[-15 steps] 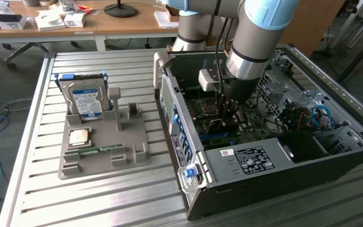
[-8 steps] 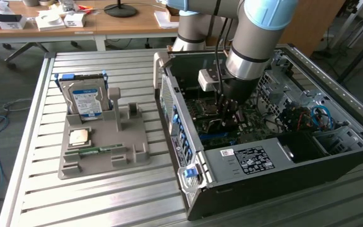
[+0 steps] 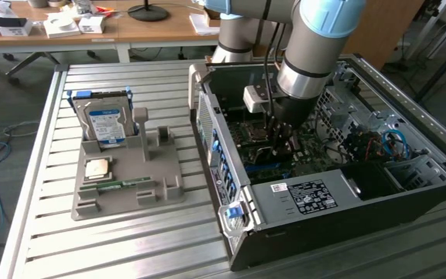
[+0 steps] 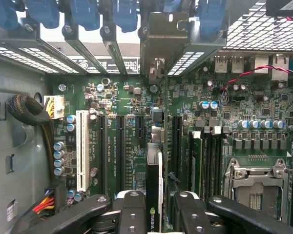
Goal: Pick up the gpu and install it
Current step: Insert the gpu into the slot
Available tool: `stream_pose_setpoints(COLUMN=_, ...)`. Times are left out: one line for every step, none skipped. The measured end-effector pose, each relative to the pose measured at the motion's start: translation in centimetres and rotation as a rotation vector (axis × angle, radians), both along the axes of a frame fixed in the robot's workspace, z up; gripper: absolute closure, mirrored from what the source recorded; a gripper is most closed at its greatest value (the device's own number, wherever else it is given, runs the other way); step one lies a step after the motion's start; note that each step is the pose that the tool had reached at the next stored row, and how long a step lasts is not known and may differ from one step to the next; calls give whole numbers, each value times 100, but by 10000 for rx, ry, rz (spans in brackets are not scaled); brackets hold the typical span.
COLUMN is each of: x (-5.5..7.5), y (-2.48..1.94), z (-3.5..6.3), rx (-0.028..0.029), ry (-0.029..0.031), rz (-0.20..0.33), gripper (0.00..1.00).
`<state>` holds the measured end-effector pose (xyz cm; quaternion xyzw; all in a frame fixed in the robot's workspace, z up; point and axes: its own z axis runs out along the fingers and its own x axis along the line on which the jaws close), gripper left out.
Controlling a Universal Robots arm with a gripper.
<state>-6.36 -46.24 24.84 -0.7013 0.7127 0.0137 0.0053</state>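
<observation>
The gpu (image 4: 154,178) stands edge-on between my fingers, a thin dark card with a green logo on its edge. Its grey metal bracket (image 4: 158,41) sits at the case's rear slot openings. My gripper (image 4: 156,212) is shut on the card, one black finger (image 4: 132,209) on each side. The card is lined up over the green motherboard (image 4: 117,97), between two long black slots. Whether it is fully seated I cannot tell. In the exterior view my gripper (image 3: 280,139) reaches down into the open computer case (image 3: 324,200), with the gpu (image 3: 273,154) dark beneath it.
A grey holder (image 3: 126,200) in the exterior view's left carries a hard drive (image 3: 105,122), a square chip (image 3: 97,168) and a green memory stick (image 3: 118,184). Inside the case are a white slot (image 4: 82,148), a processor socket (image 4: 254,187) and bundled cables (image 4: 31,112).
</observation>
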Motion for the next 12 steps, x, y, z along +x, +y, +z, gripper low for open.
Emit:
stream_pose_setpoints(x=0, y=0, z=0, rx=0, ry=0, rz=0, gripper=73)
stream_pose_setpoints(x=0, y=0, z=0, rx=1, ry=0, rz=-1, gripper=73)
stream_pose_setpoints(x=0, y=0, z=-1, rx=1, ry=-1, rz=0, gripper=73)
stream_pose_setpoints(x=0, y=1, z=-5, rx=4, ry=-2, rz=0, gripper=73)
stream_pose_setpoints(x=0, y=1, z=-7, rx=4, ry=-2, rz=0, gripper=73)
stream_pose_setpoints(x=0, y=0, z=-7, rx=2, ry=-1, rz=0, gripper=73)
stream_pose_setpoints(x=0, y=0, z=-7, rx=1, ry=-1, rz=0, gripper=73)
stream_pose_setpoints(x=0, y=0, z=-7, rx=2, ry=-1, rz=0, gripper=73)
stream_pose_setpoints(x=0, y=0, z=-7, rx=2, ry=0, rz=0, gripper=73)
stream_pose_setpoints(x=0, y=0, z=-7, rx=2, ry=-1, rz=0, gripper=73)
stream_pose_setpoints(x=0, y=0, z=-9, rx=1, ry=-1, rz=0, gripper=73)
stream_pose_setpoints(x=0, y=1, z=-14, rx=4, ry=-2, rz=0, gripper=73)
